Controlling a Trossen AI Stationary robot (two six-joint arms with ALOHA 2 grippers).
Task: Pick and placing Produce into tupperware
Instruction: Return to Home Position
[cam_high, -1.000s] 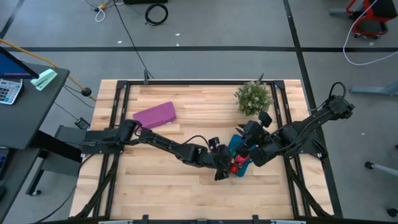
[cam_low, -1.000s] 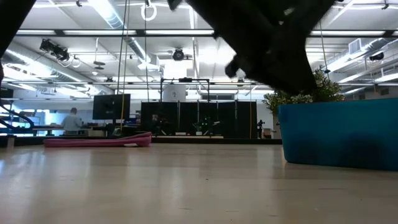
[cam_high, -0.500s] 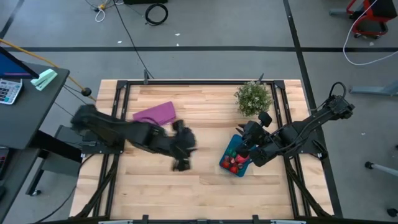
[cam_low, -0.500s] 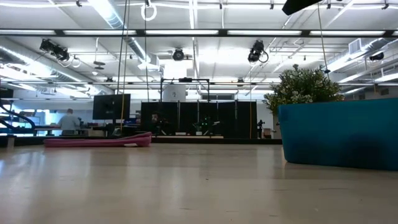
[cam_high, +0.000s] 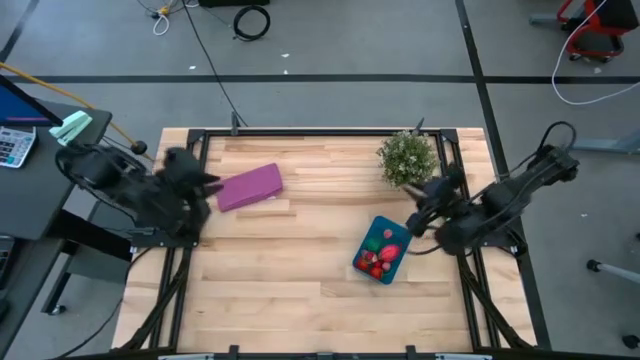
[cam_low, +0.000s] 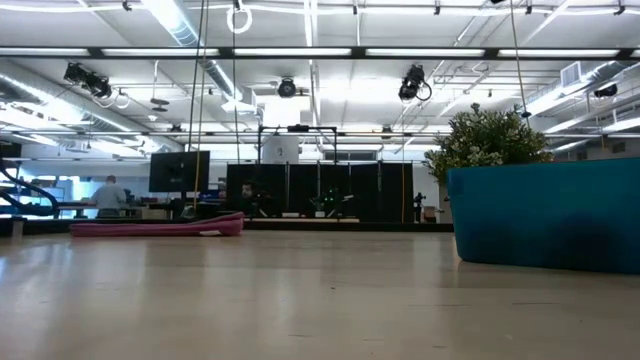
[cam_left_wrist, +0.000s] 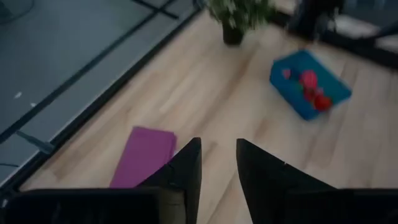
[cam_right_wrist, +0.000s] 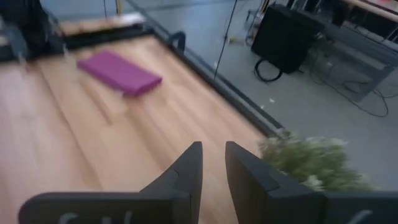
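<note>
The tupperware (cam_high: 368, 247) is a shallow teal-blue plastic tub, a rectangle with rounded corners and smooth, plain walls. It lies flat on the pale wooden table (cam_high: 290, 295). Its long axis runs from the table's front toward the back, leaning to the right, so its far short end faces the right gripper (cam_right_wrist: 213, 151). The right gripper hangs near that end, just off the far right corner, apart from the rim. Inside the tub the produce (cam_high: 379, 260) sits bunched together. It is small rounded glossy pieces, red ones toward the near end and a pink one toward the far end.

The right gripper's two dark fingers are slightly parted, leaving a narrow slot, and they hold nothing. The left gripper (cam_left_wrist: 218, 151) is at the opposite side of the table, well apart from the tub. Its fingers are also set a little apart and empty.

Just in front of the left gripper lies a flat purple rectangular object (cam_high: 248, 187) with a matt surface, its long side slanted across the boards. A bushy green potted plant (cam_high: 407, 158) stands near the right gripper, on the side away from the tub. From table height the tub's wall shows as a plain teal band, with the plant's leaves rising behind it. A person (cam_low: 105, 195) sits far off in the room.
</note>
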